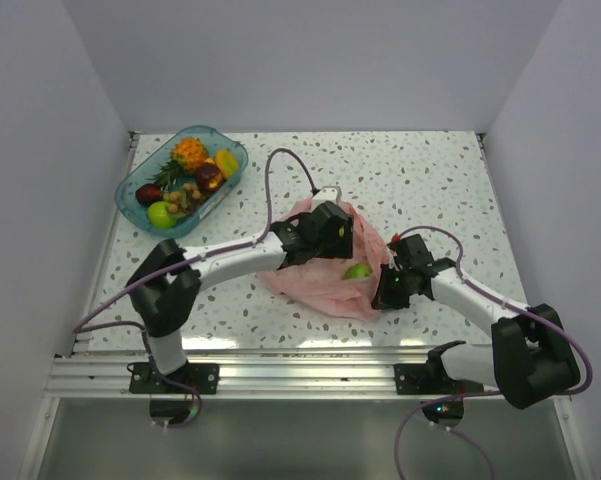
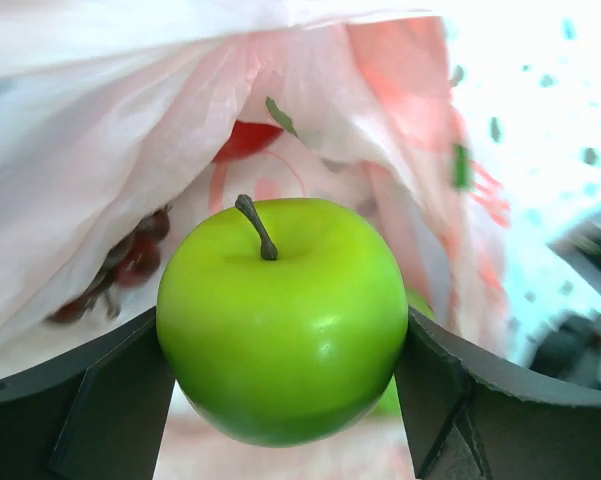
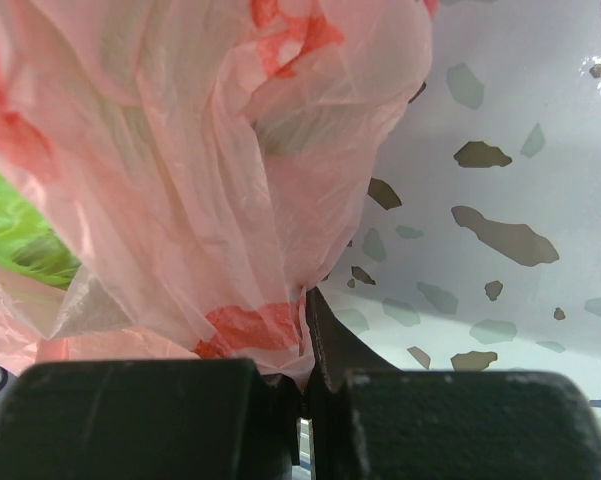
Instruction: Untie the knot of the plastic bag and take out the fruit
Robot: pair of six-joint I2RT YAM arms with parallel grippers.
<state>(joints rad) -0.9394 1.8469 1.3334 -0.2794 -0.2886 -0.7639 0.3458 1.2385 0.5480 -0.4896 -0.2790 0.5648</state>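
Left gripper: closed partway onto a green apple, black fingers pressed against both flanks, inside the folds of the bag.
Right gripper: shut tight, pinching a fold of thin pink plastic between the fingers, low over the table.
Plastic bag: pale pink, translucent, printed in red. Crumpled at mid-front of the table between the two arms, draped around the left gripper's head and caught at its near-right edge by the right gripper.
Green apple: lime-coloured and glossy, stalk up, filling the gap between the left fingers (underside out of sight).
Grapes: dark purple bunch inside the bag, behind and to the left of the apple in the left wrist view, partly veiled by plastic.
Second green piece: inside the bag at its near-right side, just beside the right gripper, also showing through the film in the right wrist view.
Red shape: deep in the bag behind the apple. Fruit, not print.
Knot: not to be made out in any view.
Blue tray: far-left corner of the table, well apart from the bag, holding a small pineapple and other fruit.
Table: white with dark speckles.
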